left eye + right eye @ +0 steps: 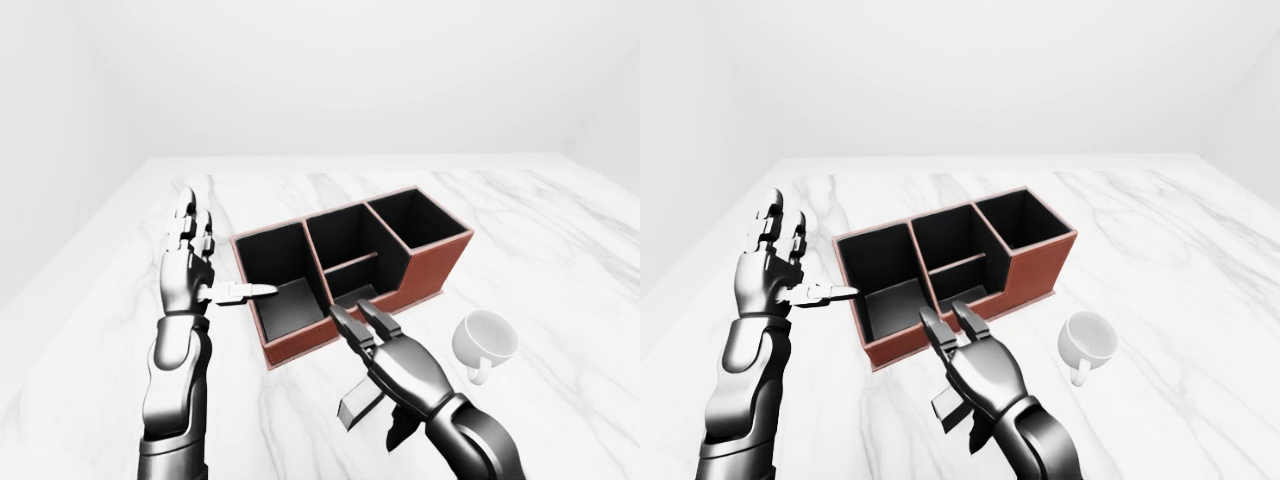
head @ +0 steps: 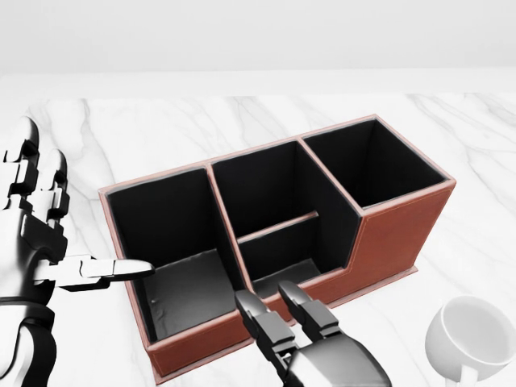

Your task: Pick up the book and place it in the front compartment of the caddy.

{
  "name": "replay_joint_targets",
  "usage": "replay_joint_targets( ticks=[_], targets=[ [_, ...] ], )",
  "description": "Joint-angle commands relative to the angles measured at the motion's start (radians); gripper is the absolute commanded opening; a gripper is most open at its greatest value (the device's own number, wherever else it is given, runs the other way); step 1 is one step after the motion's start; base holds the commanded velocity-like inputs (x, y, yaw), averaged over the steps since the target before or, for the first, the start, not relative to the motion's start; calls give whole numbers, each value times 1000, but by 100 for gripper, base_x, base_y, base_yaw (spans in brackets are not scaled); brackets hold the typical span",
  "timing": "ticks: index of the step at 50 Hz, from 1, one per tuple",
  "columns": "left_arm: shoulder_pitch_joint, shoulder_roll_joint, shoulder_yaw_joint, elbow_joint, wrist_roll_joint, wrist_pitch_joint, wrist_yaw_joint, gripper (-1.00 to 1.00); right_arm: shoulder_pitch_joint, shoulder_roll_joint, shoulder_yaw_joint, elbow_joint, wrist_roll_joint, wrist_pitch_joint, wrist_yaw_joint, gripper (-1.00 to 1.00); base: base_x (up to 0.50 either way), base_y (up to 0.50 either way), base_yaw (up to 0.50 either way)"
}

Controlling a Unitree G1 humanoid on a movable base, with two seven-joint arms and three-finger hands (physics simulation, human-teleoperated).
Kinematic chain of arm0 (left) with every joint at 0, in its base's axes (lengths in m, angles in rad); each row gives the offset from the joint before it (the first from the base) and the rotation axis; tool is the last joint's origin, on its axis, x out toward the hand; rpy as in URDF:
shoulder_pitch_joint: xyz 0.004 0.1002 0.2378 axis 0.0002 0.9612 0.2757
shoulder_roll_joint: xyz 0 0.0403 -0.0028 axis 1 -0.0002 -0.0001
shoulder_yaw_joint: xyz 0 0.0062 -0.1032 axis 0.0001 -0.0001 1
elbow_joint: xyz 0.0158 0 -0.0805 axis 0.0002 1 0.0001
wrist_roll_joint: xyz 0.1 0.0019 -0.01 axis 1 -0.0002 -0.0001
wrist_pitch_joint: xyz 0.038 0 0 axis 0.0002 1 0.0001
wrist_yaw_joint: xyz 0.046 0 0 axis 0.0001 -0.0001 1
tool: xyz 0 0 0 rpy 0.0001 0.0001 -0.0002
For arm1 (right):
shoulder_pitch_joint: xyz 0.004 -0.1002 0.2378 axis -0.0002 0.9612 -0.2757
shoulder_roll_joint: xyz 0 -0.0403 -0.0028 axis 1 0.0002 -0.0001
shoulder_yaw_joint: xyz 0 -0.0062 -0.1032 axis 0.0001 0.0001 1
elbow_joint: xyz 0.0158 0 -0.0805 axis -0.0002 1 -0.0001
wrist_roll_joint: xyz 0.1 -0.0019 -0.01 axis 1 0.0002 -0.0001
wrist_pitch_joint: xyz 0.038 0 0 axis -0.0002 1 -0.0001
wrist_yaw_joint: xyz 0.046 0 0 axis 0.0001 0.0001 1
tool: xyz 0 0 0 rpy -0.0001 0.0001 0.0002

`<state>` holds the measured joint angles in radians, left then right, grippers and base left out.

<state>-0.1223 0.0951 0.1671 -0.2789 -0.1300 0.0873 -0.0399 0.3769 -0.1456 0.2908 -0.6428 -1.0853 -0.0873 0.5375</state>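
Near the middle of the white marble desk [image 1: 560, 260] sits the red-brown caddy [image 2: 395, 234], all its black compartments bare. I see my left hand [image 1: 187, 268] held upright just beside the caddy's left end, fingers [image 1: 186, 215] spread open, thumb pointing over its rim, holding nothing. My right hand [image 1: 400, 365] hovers low by the caddy's near wall, fingers extended, gripping nothing. A white mug [image 1: 484, 340] stands toward the desk's right side. The book shows beneath my right hand in both eye views.
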Motion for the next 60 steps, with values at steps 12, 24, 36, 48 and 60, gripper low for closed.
replay_joint_targets(
  ticks=[12, 24, 36, 48, 60],
  targets=[
    [1, -1, -1, 6, 2, 0, -1, 100, -72, 37, -38, 28, -9, 0, 54, 100, 0, 0, 0],
    [3, -1, -2, -5, 2, 0, -1, 100, -72, 39, -29, 59, -22, 0, 36, 100, 0, 0, 0],
    [-6, 3, 4, 4, -3, 0, 1, 100, -80, 35, -32, 106, -18, 0, 9, 100, 0, 0, 0],
    [-10, 7, 8, 4, -7, 0, 4, 100, -74, 29, -38, 149, -17, 0, -23, 100, 0, 0, 0],
    [-12, 7, 7, 12, -7, 0, 2, 100, -78, 32, -44, 170, -18, 0, -27, 100, 0, 0, 0]
  ],
)
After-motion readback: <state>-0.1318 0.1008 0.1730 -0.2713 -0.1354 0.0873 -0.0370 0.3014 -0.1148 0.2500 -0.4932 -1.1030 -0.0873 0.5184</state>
